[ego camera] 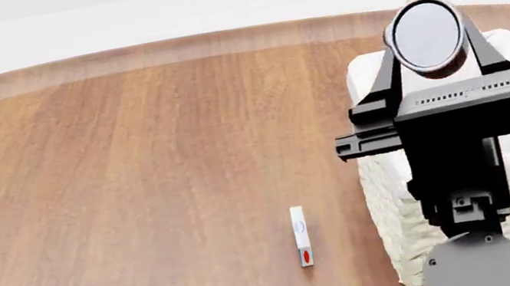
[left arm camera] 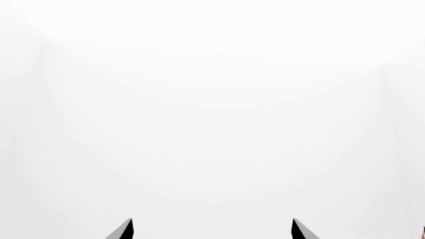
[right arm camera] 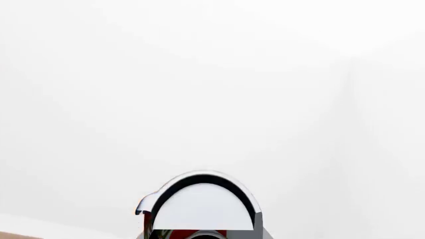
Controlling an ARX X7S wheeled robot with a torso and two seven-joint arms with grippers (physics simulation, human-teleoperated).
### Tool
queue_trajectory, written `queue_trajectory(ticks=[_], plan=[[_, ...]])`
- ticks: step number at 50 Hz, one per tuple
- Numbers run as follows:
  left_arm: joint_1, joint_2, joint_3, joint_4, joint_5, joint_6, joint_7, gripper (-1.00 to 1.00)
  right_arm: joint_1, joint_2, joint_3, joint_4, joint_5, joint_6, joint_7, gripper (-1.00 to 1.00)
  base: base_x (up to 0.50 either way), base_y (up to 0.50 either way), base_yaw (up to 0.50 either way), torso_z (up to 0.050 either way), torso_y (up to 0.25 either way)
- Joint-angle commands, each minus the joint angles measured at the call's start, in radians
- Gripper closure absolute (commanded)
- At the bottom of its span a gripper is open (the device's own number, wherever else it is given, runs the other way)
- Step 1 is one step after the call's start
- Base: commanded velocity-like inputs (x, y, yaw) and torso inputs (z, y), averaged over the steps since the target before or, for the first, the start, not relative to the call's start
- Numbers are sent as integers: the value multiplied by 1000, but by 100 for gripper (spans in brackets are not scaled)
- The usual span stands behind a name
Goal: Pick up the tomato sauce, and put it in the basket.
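In the head view, my right gripper [ego camera: 431,59] is shut on the tomato sauce [ego camera: 425,33] and holds it in the air above the basket [ego camera: 407,242]. The can's silver top faces the camera. The basket is cream wicker with a white cloth lining, and it stands at the table's right. The arm hides most of its inside. In the right wrist view, the can's silver top [right arm camera: 199,209] and a strip of red label fill the space between the jaws of the right gripper [right arm camera: 202,235]. My left gripper [left arm camera: 212,230] is open and empty against plain white, and it is out of the head view.
A small narrow white box [ego camera: 301,236] with a red mark lies on the brown wooden table [ego camera: 119,197], just left of the basket. The table's rounded far edge [ego camera: 167,49] runs in front of a white background.
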Motion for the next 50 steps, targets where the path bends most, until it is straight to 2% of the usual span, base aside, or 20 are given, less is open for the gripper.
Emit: queue_trajectory(ticks=[1, 5, 8, 12, 19, 32, 40, 50], plan=[[19, -8, 1, 28, 11, 4, -5, -100, 245, -34, -11, 316, -18, -51, -58, 100, 0, 0, 0, 0, 0], [43, -12, 5, 30, 7, 28, 0, -100, 365, -67, 10, 494, 44, -54, -118, 100, 0, 0, 0, 0, 0], [66, -17, 5, 39, 5, 42, 1, -100, 500, -100, 30, 744, 83, -98, -175, 100, 0, 0, 0, 0, 0], [79, -22, -5, 47, 0, 52, -4, -100, 746, -162, 23, 1329, 67, -311, -228, 100, 0, 0, 0, 0, 0], [80, -26, -17, 40, -5, 57, -10, -100, 766, -158, 95, 1332, 45, -101, -241, 100, 0, 0, 0, 0, 1], [69, -28, -4, 46, 4, 42, -13, -100, 788, -145, 268, 1332, 6, 140, -325, 100, 0, 0, 0, 0, 0], [79, -34, -12, 43, -5, 54, -17, -100, 827, -140, 255, 1332, -39, 293, -346, 100, 0, 0, 0, 0, 0], [79, -41, -12, 48, -10, 56, -18, -100, 804, -134, 248, 1332, -34, 337, -331, 100, 0, 0, 0, 0, 1]])
